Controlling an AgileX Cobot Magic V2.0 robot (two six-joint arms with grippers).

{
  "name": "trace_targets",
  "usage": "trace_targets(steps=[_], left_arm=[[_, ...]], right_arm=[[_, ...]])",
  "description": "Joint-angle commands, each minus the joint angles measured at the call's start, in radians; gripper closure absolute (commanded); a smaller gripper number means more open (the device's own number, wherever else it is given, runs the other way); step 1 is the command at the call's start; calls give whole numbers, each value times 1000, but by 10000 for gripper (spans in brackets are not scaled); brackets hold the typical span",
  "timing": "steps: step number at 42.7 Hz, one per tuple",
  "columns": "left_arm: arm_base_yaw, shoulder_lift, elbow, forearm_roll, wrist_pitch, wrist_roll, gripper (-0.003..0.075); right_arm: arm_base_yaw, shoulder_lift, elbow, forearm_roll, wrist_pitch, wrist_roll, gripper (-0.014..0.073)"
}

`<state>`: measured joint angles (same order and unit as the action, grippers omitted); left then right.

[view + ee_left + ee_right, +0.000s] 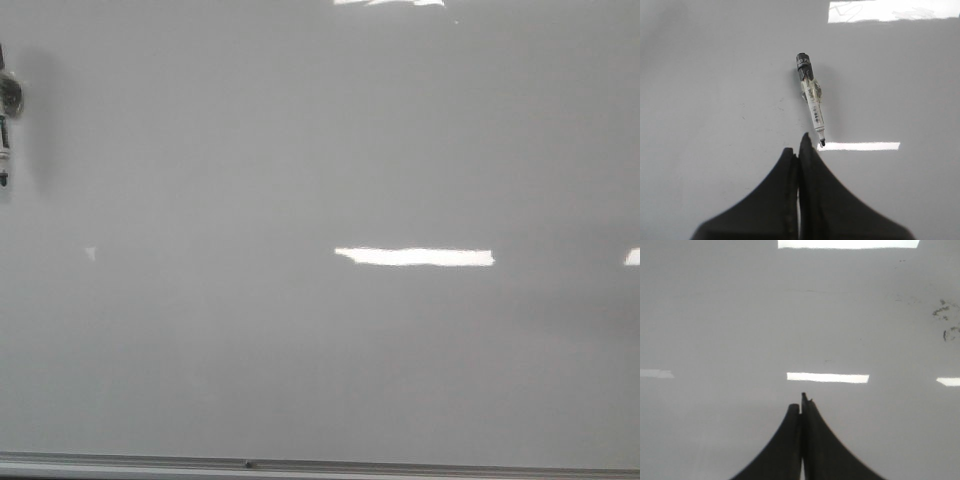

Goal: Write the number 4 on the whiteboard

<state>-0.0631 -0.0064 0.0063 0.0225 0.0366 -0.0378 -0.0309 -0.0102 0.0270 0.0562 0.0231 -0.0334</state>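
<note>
The whiteboard [320, 350] is a glossy pale grey board that fills the front view, with a metal frame edge along the bottom. No number 4 shows on it in any view. A marker [811, 97] with a black cap end and a clear body lies flat on the board, its tip pointing toward my left gripper [798, 145]. It also shows at the far left edge of the front view [6, 130]. My left gripper is shut and empty, its tips just short of the marker's tip. My right gripper [803, 402] is shut and empty over bare board.
Bright rectangular light reflections [415, 257] lie on the board. Faint dark smudges [946, 320] mark the board in the right wrist view. The board's frame edge [300, 466] runs along the near side.
</note>
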Motion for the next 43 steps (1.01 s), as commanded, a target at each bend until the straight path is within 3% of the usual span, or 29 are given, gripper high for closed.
trace_targets(steps=[1,43], left_arm=[[3,-13,5,0,-88,-9,741],[3,-13,5,0,-97,-9,741]], right_arm=[[1,-20,-14,1,-87,-1,663],[1,-20,-14,1,-102,-1,663]])
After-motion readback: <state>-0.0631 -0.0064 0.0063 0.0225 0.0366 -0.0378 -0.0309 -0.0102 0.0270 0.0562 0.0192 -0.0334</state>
